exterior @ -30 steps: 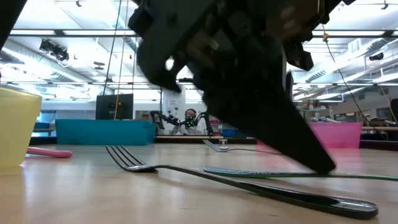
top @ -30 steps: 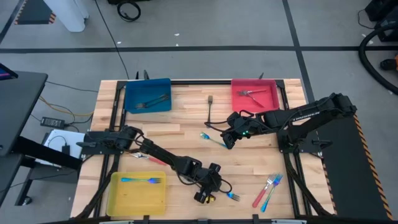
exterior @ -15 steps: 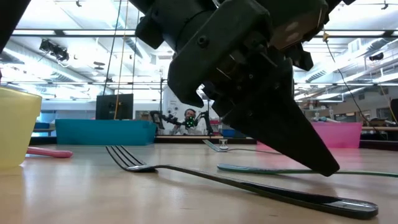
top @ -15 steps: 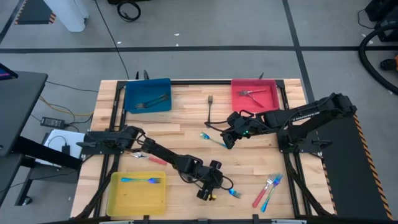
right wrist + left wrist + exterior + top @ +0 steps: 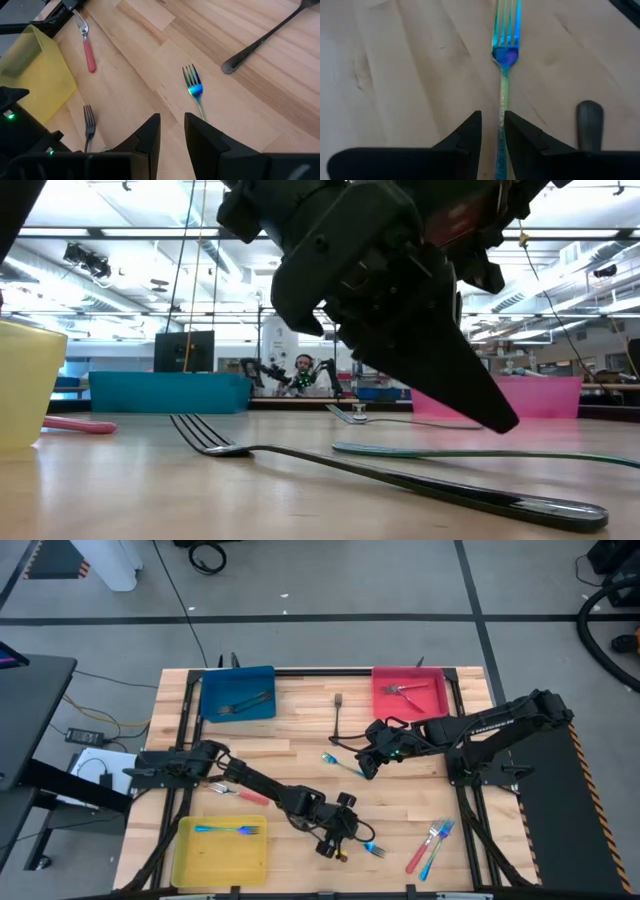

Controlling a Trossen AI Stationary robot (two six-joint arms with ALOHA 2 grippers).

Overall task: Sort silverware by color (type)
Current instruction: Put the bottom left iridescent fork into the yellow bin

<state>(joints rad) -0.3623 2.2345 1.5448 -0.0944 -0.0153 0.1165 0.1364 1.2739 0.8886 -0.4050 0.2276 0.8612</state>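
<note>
A blue-teal fork (image 5: 506, 55) lies flat on the wood near the table's front edge (image 5: 375, 852). My left gripper (image 5: 493, 116) hovers over its handle, open by a narrow gap, one finger on each side; in the low view its fingertips (image 5: 500, 420) stand just above the handle (image 5: 430, 451). A dark grey fork (image 5: 400, 480) lies close beside it. My right gripper (image 5: 368, 768) waits above the table's middle, open by a narrow gap, with nothing between its fingers. Another blue fork (image 5: 194, 90) lies ahead of it.
A blue tray (image 5: 215, 680) at the far left holds dark forks. A red tray (image 5: 385, 712) at the far right holds metal pieces. A yellow tray (image 5: 190, 865) at the near left holds a blue fork. Loose on the wood: a dark fork (image 5: 338, 715), a red-handled fork (image 5: 240, 794), red and blue forks (image 5: 430, 845).
My left gripper has tipped a little, and its fingertips have risen from the level of the blue-teal fork's handle to just above it. The fork has stayed on the table. The gap between the fingers is unchanged.
</note>
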